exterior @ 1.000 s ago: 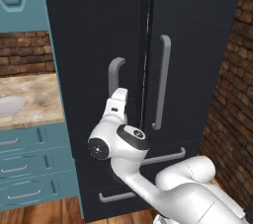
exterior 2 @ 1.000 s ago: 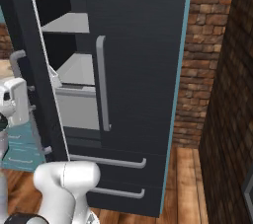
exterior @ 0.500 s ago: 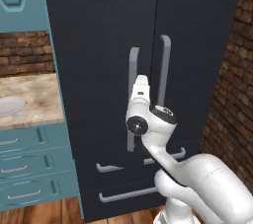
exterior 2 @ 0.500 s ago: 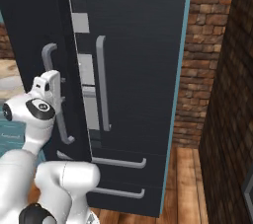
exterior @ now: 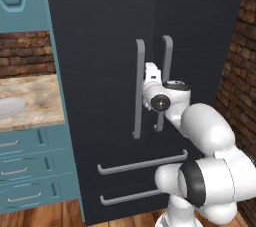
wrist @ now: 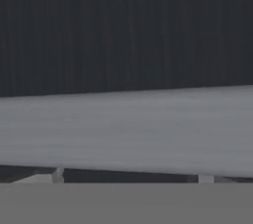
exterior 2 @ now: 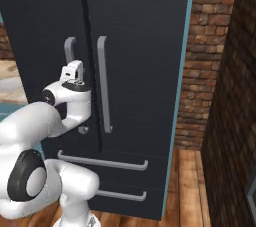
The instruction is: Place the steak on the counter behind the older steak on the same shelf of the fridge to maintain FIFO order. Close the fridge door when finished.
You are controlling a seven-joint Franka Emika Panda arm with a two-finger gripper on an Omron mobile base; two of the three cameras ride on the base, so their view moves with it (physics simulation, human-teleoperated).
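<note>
The dark fridge (exterior: pixel 100 21) stands with the right upper door shut and the left one nearly shut, so the steak, the older steak and the shelf are hidden behind them. My gripper (exterior: pixel 150 68) is up against the left door, between the two long grey bar handles (exterior: pixel 139 86). From the right base view the gripper (exterior 2: pixel 74 68) sits just below the top of the left handle (exterior 2: pixel 70 46). In the hand view a grey handle bar (wrist: pixel 126 129) runs across close in front, and the fingertips (wrist: pixel 58 173) stand wide apart with nothing between them. The marbled counter (exterior: pixel 30 101) lies to the left.
A white sink is set into the counter above teal drawers (exterior: pixel 30 166). Two fridge drawers with horizontal handles (exterior: pixel 142 163) sit below the doors. A brick wall (exterior 2: pixel 205 71) rises right of the fridge, with wooden floor (exterior 2: pixel 187 181) in front of it.
The left fridge door has swung from open to nearly shut, with my hand travelling rightwards along with it. The fridge's interior has gone out of sight.
</note>
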